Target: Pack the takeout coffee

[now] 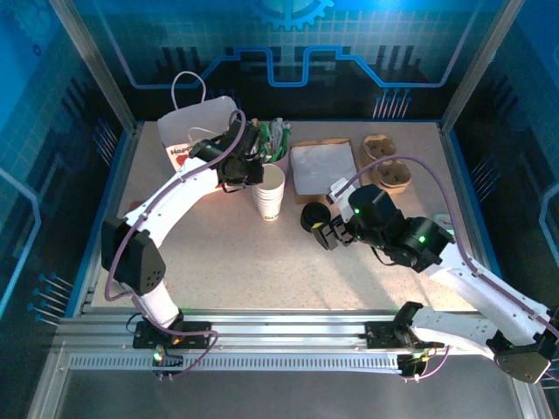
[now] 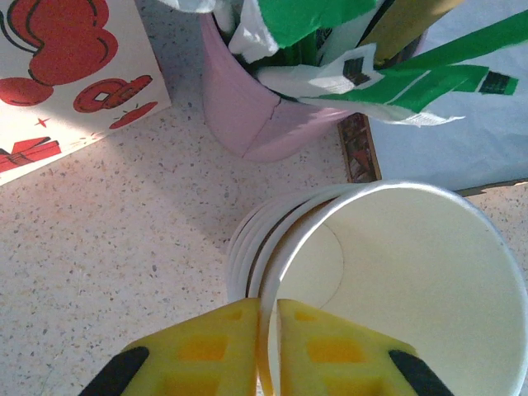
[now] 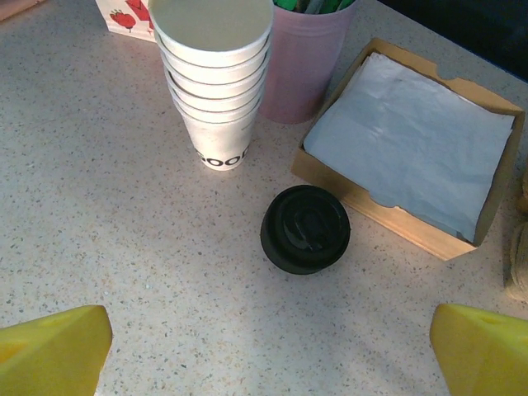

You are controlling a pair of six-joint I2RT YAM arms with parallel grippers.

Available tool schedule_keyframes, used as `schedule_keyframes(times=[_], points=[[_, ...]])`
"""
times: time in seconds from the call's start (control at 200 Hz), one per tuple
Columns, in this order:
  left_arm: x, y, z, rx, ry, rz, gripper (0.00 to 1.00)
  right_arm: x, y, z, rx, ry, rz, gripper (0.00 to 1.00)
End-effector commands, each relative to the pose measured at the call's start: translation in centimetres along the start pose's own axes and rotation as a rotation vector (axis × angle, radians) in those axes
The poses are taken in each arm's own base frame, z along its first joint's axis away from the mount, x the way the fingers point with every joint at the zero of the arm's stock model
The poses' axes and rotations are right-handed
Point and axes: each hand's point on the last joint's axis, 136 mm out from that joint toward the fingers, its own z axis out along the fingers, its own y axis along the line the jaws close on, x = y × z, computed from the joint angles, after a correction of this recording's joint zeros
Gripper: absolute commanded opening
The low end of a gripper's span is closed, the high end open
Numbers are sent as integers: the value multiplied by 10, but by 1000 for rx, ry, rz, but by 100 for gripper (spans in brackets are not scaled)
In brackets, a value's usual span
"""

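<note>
Two yellow fingers [image 2: 219,351] of the left gripper [image 2: 268,313] straddle the rim wall of the top cup [image 2: 404,280], one inside, one outside. The left arm [image 1: 175,196] stretches forward, wrist turned down. The cup stack [image 2: 241,247] beneath is mostly hidden. The right gripper [image 3: 268,330] gapes wide, fingers cut off by the frame, with the black lid [image 3: 305,228] just ahead.

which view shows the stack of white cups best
Right wrist: the stack of cups stands nearly whole, its nested rims distinct. Left wrist looks down into the top cup, whose rim sits between the fingers of the left gripper. Top external shows the stack small, by that gripper.
</note>
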Motion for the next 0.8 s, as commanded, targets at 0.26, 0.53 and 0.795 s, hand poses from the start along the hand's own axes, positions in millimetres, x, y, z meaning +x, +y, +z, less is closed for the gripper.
schedule_keyframes(times=[0.26,0.53,0.795], points=[[1,-4,-1,-11,17,0,11,-1,4,-2,-7,-20,-30,100],[4,-4,3,-11,32,-2,19,1,6,-2,-13,-16,-33,100],[3,-5,3,-11,35,1,6,1,6,-2,-11,-18,-36,100]])
